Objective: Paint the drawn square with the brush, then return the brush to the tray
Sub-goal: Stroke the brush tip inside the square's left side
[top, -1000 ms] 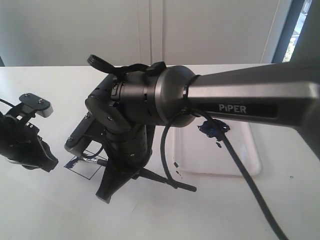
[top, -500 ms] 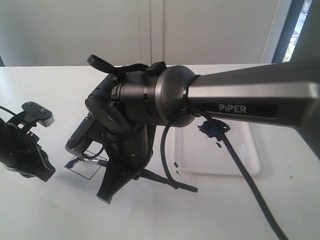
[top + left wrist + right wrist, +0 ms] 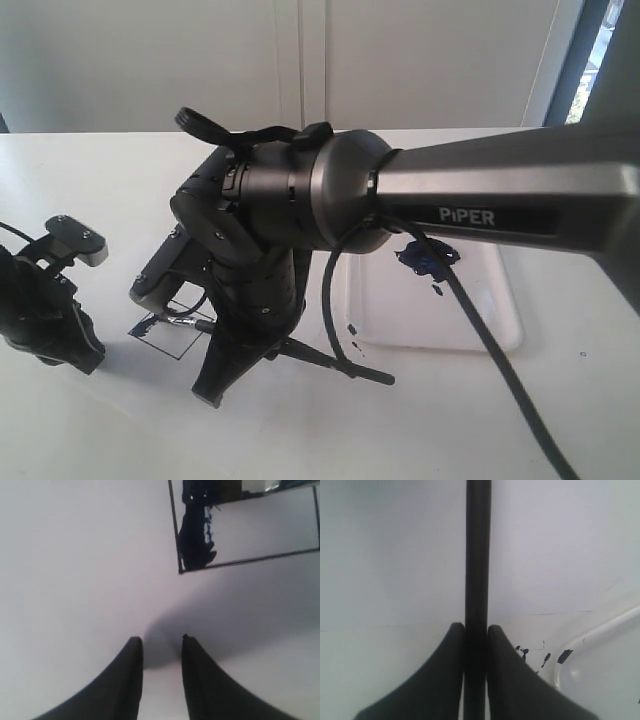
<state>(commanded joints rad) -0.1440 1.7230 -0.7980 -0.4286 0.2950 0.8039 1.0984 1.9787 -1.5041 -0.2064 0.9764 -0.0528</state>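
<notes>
In the exterior view, the right arm (image 3: 470, 200) is seen large in the foreground, bent down over the white tabletop (image 3: 100, 180). The brush (image 3: 335, 362) is carried low and nearly flat beneath it, its black handle pointing toward the tray (image 3: 500, 330) and its silver ferrule reaching onto the drawn square (image 3: 172, 332), where a dark blue smear is seen at one corner. The tray lies to the right, well apart from the square, with a dark blue paint blob (image 3: 425, 260) near its far rim. The left arm (image 3: 45, 310) is held low at the left edge, beside the square but apart from it. In the left wrist view, the left pincer (image 3: 160, 640) is shown with its jaws apart and nothing between them, above bare white surface; one corner of the square is seen beyond it, with blue paint inside that corner. In the right wrist view, the right pincer (image 3: 476, 626) is seen clamped on the brush handle, which runs straight out past the fingertips. A rounded tray corner and a few blue specks (image 3: 525, 652) are seen just beside it.
</notes>
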